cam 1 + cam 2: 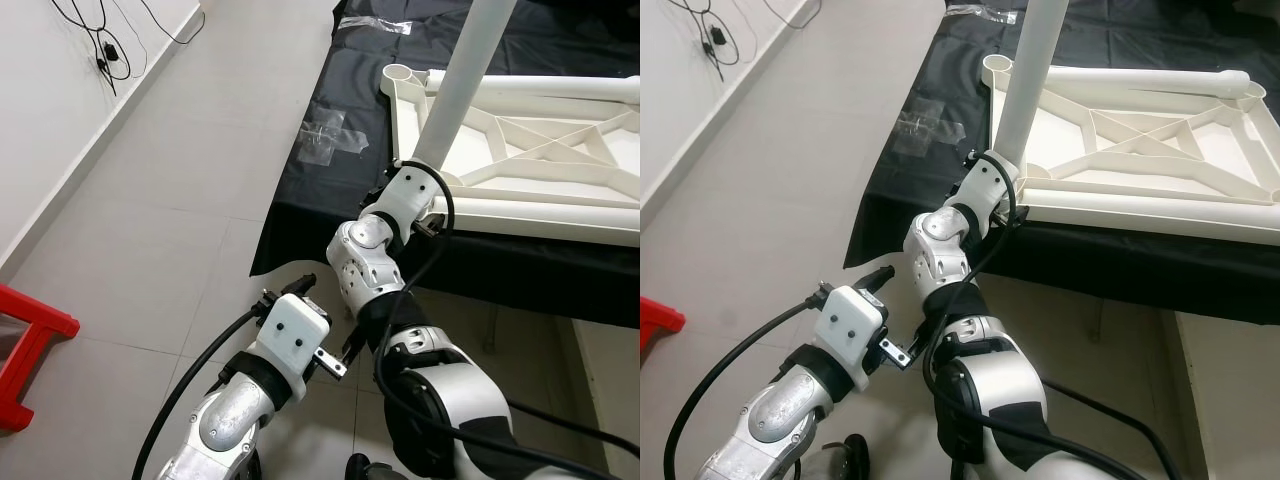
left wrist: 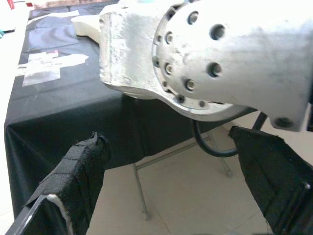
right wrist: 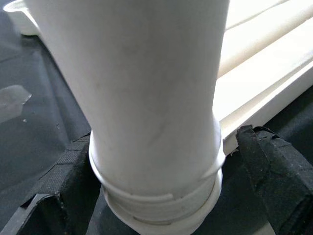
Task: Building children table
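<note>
Right hand (image 3: 156, 196) open around smooth white tubular leg (image 1: 465, 80) — ribbed tabletop (image 1: 520, 150) beside.

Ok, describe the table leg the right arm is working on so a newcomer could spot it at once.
Start at the black-draped table and the white upside-down tabletop lying on it. At its near corner, by the right gripper, a white tube leg rises steeply out of frame. Two other legs lie flat.

1 tabletop (image 1: 560, 170), 3 legs (image 1: 465, 80), 1 red stool (image 1: 25, 350)
</note>
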Motion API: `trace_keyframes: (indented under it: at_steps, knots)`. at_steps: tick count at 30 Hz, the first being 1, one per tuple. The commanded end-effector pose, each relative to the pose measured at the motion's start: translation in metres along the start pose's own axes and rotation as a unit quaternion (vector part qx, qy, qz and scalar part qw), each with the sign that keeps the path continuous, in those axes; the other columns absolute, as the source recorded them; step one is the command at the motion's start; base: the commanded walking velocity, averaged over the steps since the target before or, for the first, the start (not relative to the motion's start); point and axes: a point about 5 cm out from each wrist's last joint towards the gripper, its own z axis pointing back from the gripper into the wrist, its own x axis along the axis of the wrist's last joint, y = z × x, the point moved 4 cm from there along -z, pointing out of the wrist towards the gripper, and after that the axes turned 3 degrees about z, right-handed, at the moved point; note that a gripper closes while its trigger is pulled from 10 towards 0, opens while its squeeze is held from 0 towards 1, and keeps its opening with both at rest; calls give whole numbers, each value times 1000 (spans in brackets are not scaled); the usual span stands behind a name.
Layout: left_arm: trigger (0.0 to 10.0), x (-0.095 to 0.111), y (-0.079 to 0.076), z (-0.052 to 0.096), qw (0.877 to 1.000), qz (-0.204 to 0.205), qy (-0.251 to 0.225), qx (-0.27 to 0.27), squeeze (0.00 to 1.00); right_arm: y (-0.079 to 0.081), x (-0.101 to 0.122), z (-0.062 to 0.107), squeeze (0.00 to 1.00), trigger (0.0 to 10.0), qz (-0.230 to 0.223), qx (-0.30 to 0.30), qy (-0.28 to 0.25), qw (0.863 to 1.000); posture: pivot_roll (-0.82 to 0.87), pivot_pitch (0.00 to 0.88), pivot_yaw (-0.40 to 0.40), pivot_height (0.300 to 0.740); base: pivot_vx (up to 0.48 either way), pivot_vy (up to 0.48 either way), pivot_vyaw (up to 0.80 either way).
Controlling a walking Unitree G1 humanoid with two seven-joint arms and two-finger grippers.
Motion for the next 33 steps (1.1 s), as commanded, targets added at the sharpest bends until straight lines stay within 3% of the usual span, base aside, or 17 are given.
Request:
trace_keyframes:
  at_steps: [1, 14, 33]
  knots:
    - [10000, -7, -2, 3, 1000, 1, 12, -6, 0, -2, -12, 3, 0, 10000, 11, 1, 16, 1000, 120, 224, -23, 740, 0, 0, 0]
    - [10000, -9, -3, 2, 1000, -1, 13, -8, 0, 1, -17, 9, 0, 10000, 17, 46, 21, 999, 116, 226, -29, 740, 0, 0, 0]
    - [10000, -12, 0, 0, 1000, -3, 11, -4, 0, -17, -47, 19, 0, 10000, 55, 139, 68, 986, 109, 218, -24, 740, 0, 0, 0]
